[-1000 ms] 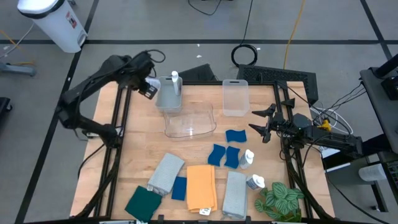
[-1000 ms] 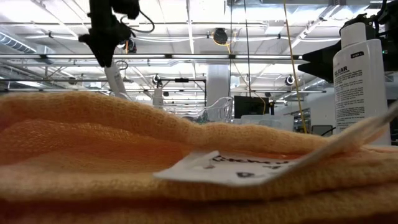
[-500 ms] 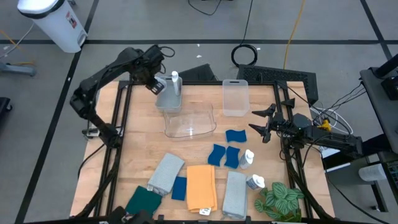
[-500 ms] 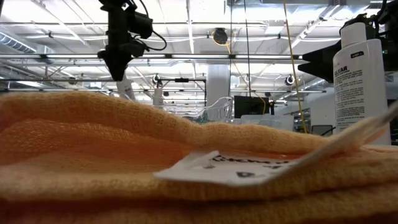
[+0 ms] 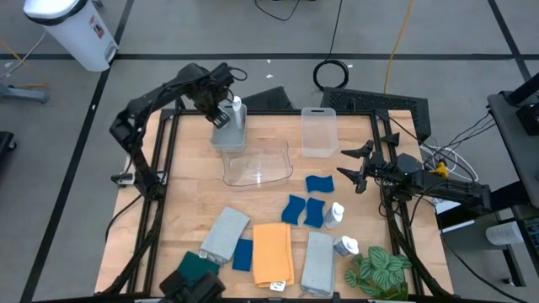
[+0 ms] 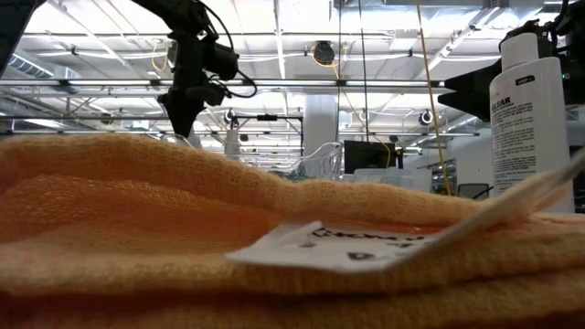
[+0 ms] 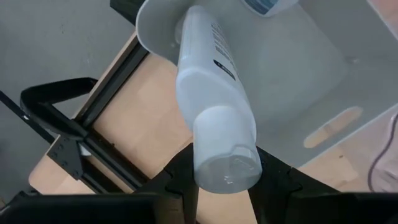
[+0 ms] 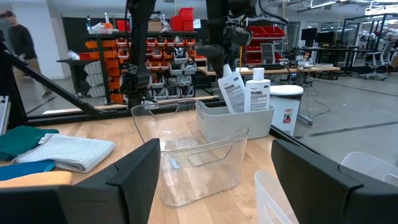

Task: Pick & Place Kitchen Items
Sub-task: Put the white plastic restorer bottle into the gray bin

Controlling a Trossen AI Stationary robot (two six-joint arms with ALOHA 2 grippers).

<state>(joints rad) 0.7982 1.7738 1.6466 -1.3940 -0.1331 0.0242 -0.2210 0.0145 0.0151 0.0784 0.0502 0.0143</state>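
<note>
My left gripper [image 5: 221, 114] points down over the grey bin [image 5: 229, 136] at the table's far left, shut on a small white bottle [image 7: 214, 93]. The bottle's lower end reaches into the bin, beside a second white bottle [image 8: 258, 87] that stands upright there. In the right wrist view the held bottle [image 8: 232, 92] tilts. At the table's right edge my right gripper [image 5: 348, 164] waits level and open, with nothing between its fingers. Blue sponges [image 5: 305, 206], two more bottles [image 5: 335, 215] and folded cloths [image 5: 272, 252] lie on the near half. My left gripper pinches the bottle by its cap end [image 7: 227, 163] between its two fingers [image 7: 180, 180], coming from above and pointing down. The bottle hangs below the fingers, tilted, its lower end [image 7: 186, 25] inside the grey bin. Whether that end touches the bin's floor I cannot tell.
A clear bin [image 5: 257, 164] stands upright just near of the grey bin, and another clear bin [image 5: 318, 133] stands at the far middle. A green plant [image 5: 379, 269] sits at the near right corner. Bare wood lies left of the clear bin.
My left gripper has carried the bottle toward the table's right edge and down, from beside the grey bin to over it, rolling a little. The bottle's lower end now reaches into the bin.
</note>
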